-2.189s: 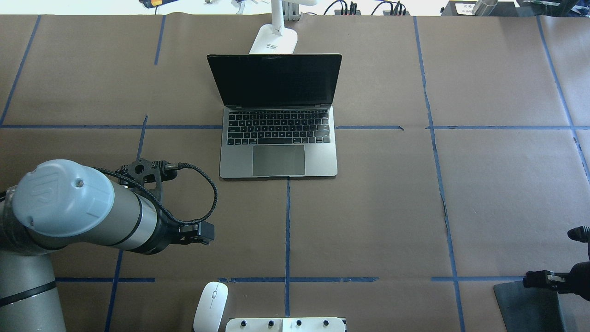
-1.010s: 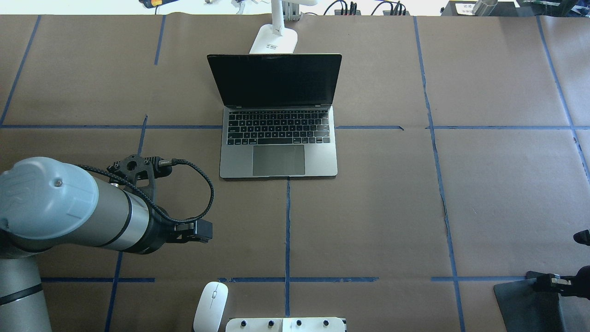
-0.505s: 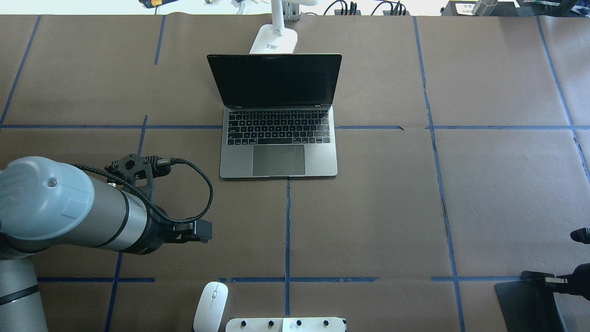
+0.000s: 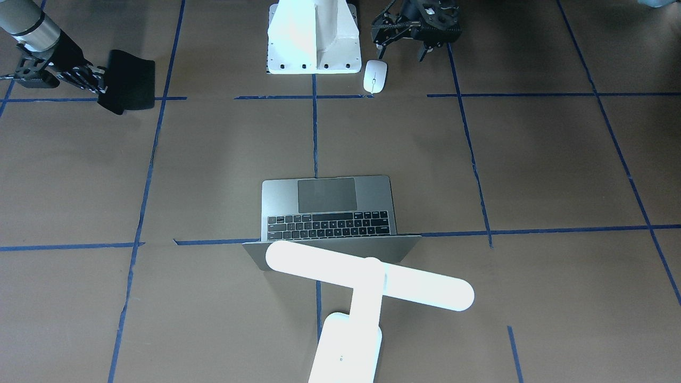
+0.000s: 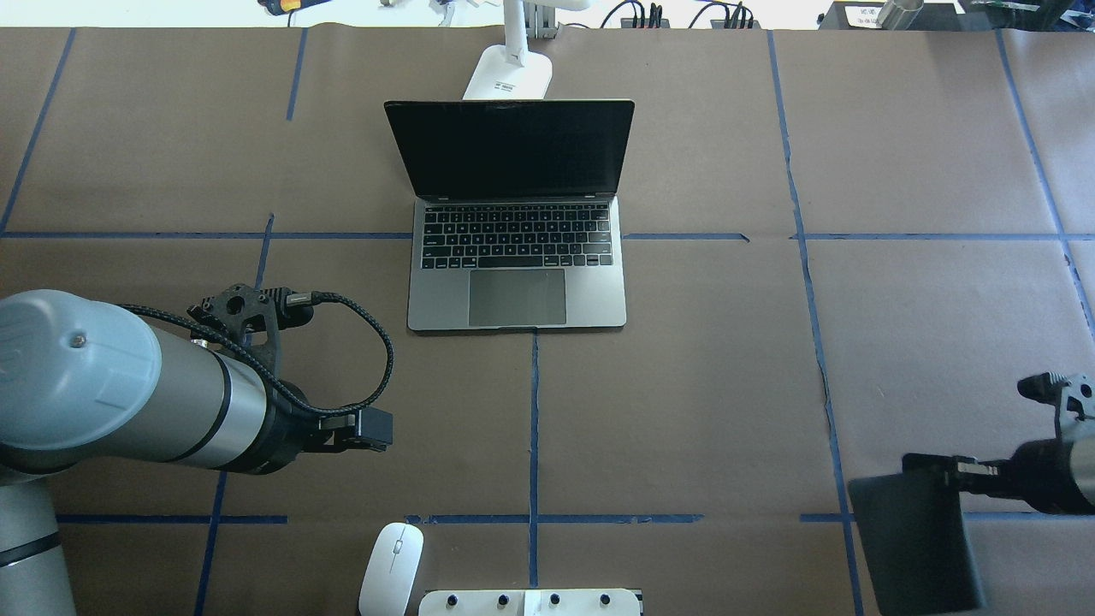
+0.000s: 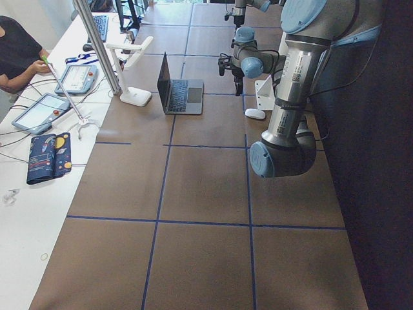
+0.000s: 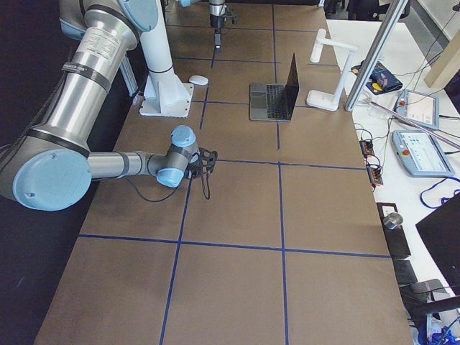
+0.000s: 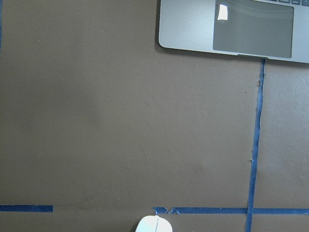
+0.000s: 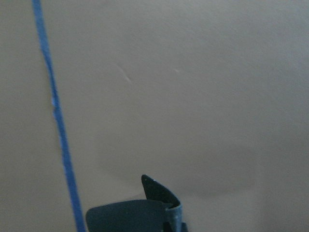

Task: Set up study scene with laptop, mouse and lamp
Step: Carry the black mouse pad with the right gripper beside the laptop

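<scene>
Right gripper (image 5: 920, 469) pinched on the 3 o'clock edge of the black mouse pad (image 5: 915, 539), jaws closed on it. Pad hangs tilted from the fingers and looks lifted, with a soft shadow on the paper under it in the right wrist view. It sits at 3 o'clock from the robot pedestal (image 5: 530, 601), well apart, over a blue tape line near the table's right edge

Front view agrees: right gripper (image 4: 98, 82) holds the pad (image 4: 130, 80) by one edge

Left gripper (image 5: 372, 428) hangs over bare table (image 5: 684, 385), holding nothing. Its jaws are spread wide, and no fingers show in the left wrist view

Mouse (image 5: 391, 556) lies flat at 9 o'clock of the pedestal, just beside it, long axis roughly 12 to 6. Left gripper is at about 12 o'clock from it, apart. The left wrist view catches only its tip (image 8: 153, 225) at the 6 o'clock edge

Laptop (image 5: 516, 257) is open at table centre, 12 o'clock from the pedestal, screen dark, keyboard and trackpad facing the robot

Lamp (image 5: 506, 79) base stands right behind the lid at 12 o'clock. In the front view its bar head (image 4: 370, 282) runs crosswise, one end over the lid's top edge
</scene>
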`<state>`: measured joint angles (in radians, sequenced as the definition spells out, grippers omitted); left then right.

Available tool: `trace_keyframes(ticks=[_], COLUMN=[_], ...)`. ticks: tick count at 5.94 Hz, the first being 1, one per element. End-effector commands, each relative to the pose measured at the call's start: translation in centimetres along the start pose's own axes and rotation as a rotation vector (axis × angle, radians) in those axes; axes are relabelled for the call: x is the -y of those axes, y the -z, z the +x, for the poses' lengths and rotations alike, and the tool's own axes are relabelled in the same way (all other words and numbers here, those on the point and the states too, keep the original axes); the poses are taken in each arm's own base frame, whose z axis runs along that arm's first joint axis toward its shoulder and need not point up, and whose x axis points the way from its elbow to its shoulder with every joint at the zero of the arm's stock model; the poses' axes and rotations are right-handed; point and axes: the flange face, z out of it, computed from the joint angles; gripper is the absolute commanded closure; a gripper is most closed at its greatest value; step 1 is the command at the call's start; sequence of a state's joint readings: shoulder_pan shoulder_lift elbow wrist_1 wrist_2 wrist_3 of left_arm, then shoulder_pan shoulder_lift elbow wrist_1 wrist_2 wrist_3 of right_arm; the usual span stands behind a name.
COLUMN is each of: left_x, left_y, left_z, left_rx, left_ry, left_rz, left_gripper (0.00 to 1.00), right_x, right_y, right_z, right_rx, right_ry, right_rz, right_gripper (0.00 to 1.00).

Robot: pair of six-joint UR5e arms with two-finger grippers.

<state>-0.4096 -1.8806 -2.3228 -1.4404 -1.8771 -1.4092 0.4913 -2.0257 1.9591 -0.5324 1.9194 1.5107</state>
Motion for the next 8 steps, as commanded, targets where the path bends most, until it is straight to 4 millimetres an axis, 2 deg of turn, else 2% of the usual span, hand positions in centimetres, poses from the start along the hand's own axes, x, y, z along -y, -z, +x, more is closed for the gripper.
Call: trace_keyframes(ticks=[1,2,3,4,5,6,8], left_x=[-0.1,0.0,-0.1,-0.2,0.1,0.1,0.0], left_y=[0.0,0.1,0.1,-0.1,-0.2,-0.3,-0.6], left_z=[0.0,0.0,0.1,0.1,0.1,0.3,0.7], left_rx=[-0.001,-0.001,-0.004,-0.001,0.004,0.009,0.006], left_ry=[0.001,0.002,-0.002,-0.006,-0.017,-0.018,-0.024], left_rz=[0.0,0.001,0.0,-0.004,0.023,0.06,0.06], left_gripper=[0.0,0.0,0.0,0.0,0.0,0.0,0.0], right_x=[5.8,10.7,16.6,20.3,22.6,24.7,26.8], right_y=[-0.6,-2.9,-2.4,-2.9,-4.3,-5.4,-6.8], right_z=[-4.4,-10.0,-13.4,-16.6,-18.4,-21.9,-25.6], right_rx=[0.086,0.108,0.11,0.133,0.132,0.146,0.152], right_ry=[-0.044,-0.061,-0.115,-0.124,-0.13,-0.121,-0.116], right_rz=[0.05,0.079,0.085,0.085,0.095,0.099,0.099], right_gripper=[1.0,1.0,1.0,1.0,1.0,1.0,1.0])
